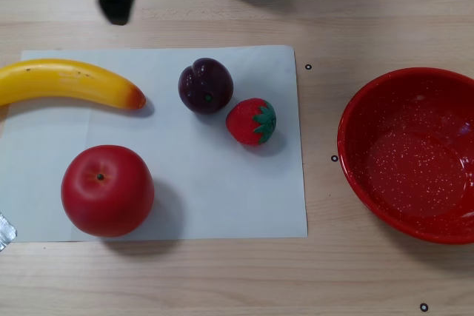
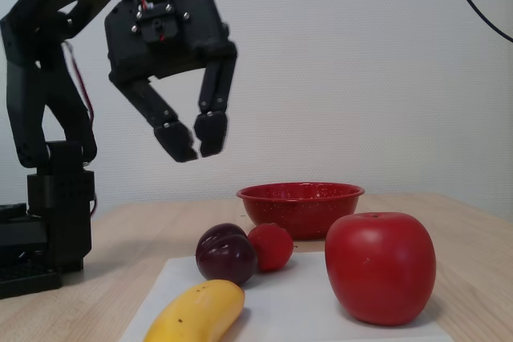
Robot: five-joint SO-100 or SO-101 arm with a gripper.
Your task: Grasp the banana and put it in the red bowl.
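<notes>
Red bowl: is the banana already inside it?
No. In the other view the red bowl holds nothing, and the banana lies on the white paper sheet at left.

Glossy banana, wooden table

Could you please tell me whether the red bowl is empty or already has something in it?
Empty. In the other view the large glossy red speckled bowl shows only its white-flecked inside, and the long yellow plastic banana lies on the white paper sheet.

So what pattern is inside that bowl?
Fine white speckles on glossy red, clearest in the other view of the red bowl.
</notes>
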